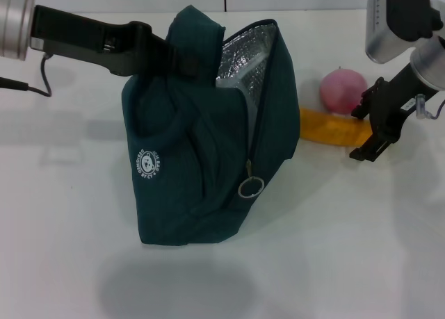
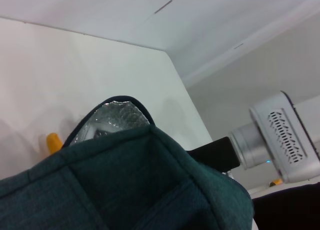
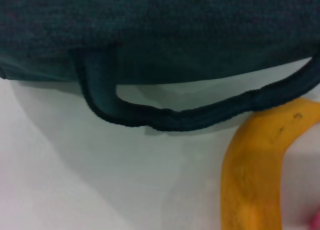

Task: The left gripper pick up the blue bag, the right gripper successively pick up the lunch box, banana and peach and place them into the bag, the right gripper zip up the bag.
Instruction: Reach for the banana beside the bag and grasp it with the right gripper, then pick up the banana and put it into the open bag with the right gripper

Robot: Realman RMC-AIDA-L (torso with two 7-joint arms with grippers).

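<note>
The blue bag (image 1: 198, 159) hangs off the table from my left gripper (image 1: 175, 55), which is shut on its top fabric with the fingertips buried in the cloth. Its mouth is open and shows the silver lining (image 1: 243, 69); the ring zipper pull (image 1: 250, 187) dangles on the side. The banana (image 1: 330, 130) lies on the table right of the bag, with the peach (image 1: 342, 90) just behind it. My right gripper (image 1: 363, 133) is open, its fingers straddling the banana's right end. The right wrist view shows the banana (image 3: 255, 175) under the bag's loop handle (image 3: 175, 117). The lunch box is inside the bag.
White table (image 1: 348, 249) all around, with the bag's shadow below it. The left wrist view shows the bag (image 2: 140, 190), its lining (image 2: 112, 117), the banana's tip (image 2: 52, 142) and the right arm's silver cuff (image 2: 280, 140). A cable (image 1: 28, 86) trails at the left.
</note>
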